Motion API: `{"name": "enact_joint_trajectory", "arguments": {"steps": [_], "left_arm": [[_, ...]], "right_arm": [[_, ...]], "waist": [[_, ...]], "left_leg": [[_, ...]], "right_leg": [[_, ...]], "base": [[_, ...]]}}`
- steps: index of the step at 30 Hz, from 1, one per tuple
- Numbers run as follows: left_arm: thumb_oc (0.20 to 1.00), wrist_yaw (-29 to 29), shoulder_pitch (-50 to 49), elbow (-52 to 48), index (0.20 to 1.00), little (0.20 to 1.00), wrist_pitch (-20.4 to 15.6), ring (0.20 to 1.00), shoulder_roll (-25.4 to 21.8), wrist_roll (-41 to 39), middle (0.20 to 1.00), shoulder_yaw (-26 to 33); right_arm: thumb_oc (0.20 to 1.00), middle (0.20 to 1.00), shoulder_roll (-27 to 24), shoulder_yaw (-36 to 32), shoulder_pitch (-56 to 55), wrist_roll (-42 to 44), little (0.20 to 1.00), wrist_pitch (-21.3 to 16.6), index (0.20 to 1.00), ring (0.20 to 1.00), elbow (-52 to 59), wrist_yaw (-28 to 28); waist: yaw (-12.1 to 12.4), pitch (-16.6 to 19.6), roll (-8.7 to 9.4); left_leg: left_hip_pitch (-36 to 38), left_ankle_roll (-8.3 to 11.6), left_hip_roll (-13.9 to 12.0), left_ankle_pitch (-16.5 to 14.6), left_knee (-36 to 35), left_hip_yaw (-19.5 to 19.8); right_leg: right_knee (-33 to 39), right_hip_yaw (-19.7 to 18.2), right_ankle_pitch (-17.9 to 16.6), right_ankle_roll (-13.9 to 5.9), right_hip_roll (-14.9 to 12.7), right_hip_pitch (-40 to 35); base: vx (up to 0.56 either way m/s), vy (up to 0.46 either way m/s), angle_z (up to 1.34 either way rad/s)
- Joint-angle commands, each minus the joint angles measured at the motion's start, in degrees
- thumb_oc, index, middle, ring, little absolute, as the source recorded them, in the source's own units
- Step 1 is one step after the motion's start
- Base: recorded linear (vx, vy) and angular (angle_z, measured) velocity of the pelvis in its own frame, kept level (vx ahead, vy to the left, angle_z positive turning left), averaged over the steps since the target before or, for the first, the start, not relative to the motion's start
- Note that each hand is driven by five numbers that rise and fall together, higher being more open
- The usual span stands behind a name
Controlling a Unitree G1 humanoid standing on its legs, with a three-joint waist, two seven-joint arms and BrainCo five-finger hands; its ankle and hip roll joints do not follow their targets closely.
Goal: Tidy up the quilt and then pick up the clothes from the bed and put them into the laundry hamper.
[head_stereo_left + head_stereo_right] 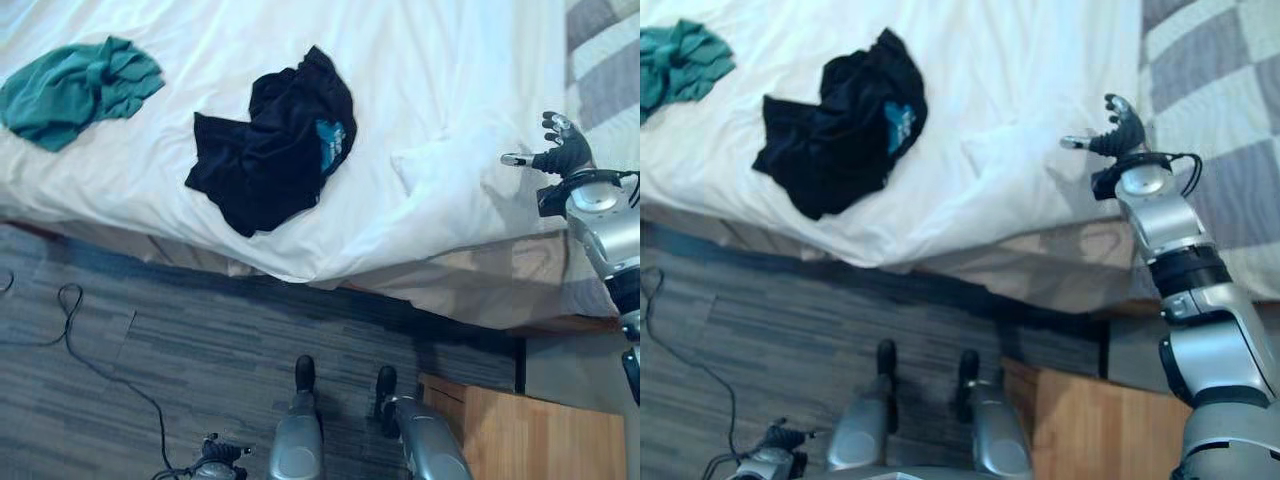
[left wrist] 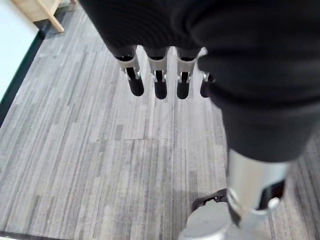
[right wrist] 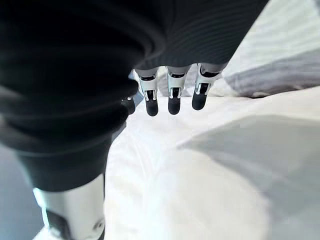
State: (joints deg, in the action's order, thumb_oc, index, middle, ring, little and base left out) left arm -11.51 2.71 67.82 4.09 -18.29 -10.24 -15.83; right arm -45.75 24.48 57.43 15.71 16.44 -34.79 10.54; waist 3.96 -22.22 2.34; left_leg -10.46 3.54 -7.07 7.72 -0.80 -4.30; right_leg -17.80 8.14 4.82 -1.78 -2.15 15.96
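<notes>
Hovering over the bed edge: right hand (image 1: 1112,128), fingers loosely spread and empty, thumb sticking out toward the robot's left. It sits above the white quilt (image 1: 430,80), right where the white cover meets the grey-and-white checkered bedding (image 1: 1220,90) on its right. Right wrist view agrees: fingertips (image 3: 173,106) straight, above white fabric, not touching it.

Black garment (image 1: 275,145), crumpled with a small teal patch, lies on the quilt well to the left of the right hand, near the mattress edge. Teal garment (image 1: 75,88) is bunched up further left still, apart from the black one.

Left hand (image 1: 222,455) hangs low over the grey striped floor (image 2: 100,165), well apart from the bed; wrist view shows fingers extended, relaxed, holding nothing. Wooden cabinet (image 1: 520,430) stands on the floor below the right hand.
</notes>
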Motion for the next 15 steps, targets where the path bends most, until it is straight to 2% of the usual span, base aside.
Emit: {"name": "enact_joint_trajectory", "arguments": {"steps": [1,7,8,9,12,15], "left_arm": [[1.0,0.59,0.28,-0.31,1.0,1.0,-0.62,1.0,-3.62,1.48,1.0,0.46],[1.0,1.53,2.65,0.02,1.0,1.0,-0.79,1.0,-3.79,2.17,1.0,0.04],[1.0,1.33,3.62,0.19,1.0,1.0,-0.66,1.0,-3.56,2.58,1.0,-0.15],[1.0,1.24,4.01,0.19,1.0,1.0,-0.47,1.0,-3.48,2.68,1.0,-0.15],[1.0,1.2,4.91,0.3,1.0,1.0,-0.42,1.0,-3.29,3.56,1.0,-0.37],[1.0,0.96,5.1,-0.03,1.0,1.0,-0.76,1.0,-3.06,4.83,1.0,-1.15]], "right_arm": [[1.0,1.0,-0.65,0.42,5.01,-4.65,1.0,-1.73,1.0,1.0,1.01,-0.71],[1.0,1.0,3.96,5.61,6.99,-12.37,1.0,-1.94,1.0,1.0,-4.11,-3.63],[0.507,0.507,6.47,7.93,6.82,-16.27,0.507,-0.46,0.507,0.507,-5.28,-5.29],[0.2,0.2,7.26,9.0,6.73,-18.02,0.2,0.43,0.2,0.2,-5.7,-6.0],[0.2,0.2,9.57,12.2,6.61,-20.06,0.2,2.32,0.2,0.2,-7.47,-5.73],[0.2,0.2,11.43,13.66,6.67,-17.55,0.2,4.98,0.2,0.2,-9.48,-2.7]], "waist": [[1.01,-1.83,3.96],[2.49,-2.54,3.9],[2.96,-2.69,4.01],[3.13,-2.77,4.04],[3.75,-3.11,3.88],[4.25,-3.47,3.27]], "left_leg": [[1.76,-0.45,0.47,-7.32,3.09,-0.17],[0.85,-0.43,1.01,-7.13,3.18,0.88],[0.56,-0.5,1.25,-7.15,3.43,1.12],[0.47,-0.54,1.29,-7.16,3.53,1.23],[0.18,-0.66,1.51,-7.14,3.81,1.53],[0.2,-0.66,1.97,-7.03,3.46,1.79]], "right_leg": [[18.64,-0.39,-8.33,-5.14,-2.73,-9.74],[18.44,0.81,-7.85,-4.77,-2.69,-9.75],[18.3,1.07,-7.69,-4.56,-2.59,-9.84],[18.27,1.14,-7.66,-4.49,-2.55,-9.9],[18.24,1.35,-7.59,-4.28,-2.5,-10.13],[18.43,1.4,-7.59,-4.27,-2.57,-10.32]], "base": [[-0.01,0.028,0.23],[0.0,0.01,0.13],[0.01,-0.013,0.05],[0.02,-0.02,0.07],[0.01,-0.02,0.07],[0.0,0.0,0.0]]}}
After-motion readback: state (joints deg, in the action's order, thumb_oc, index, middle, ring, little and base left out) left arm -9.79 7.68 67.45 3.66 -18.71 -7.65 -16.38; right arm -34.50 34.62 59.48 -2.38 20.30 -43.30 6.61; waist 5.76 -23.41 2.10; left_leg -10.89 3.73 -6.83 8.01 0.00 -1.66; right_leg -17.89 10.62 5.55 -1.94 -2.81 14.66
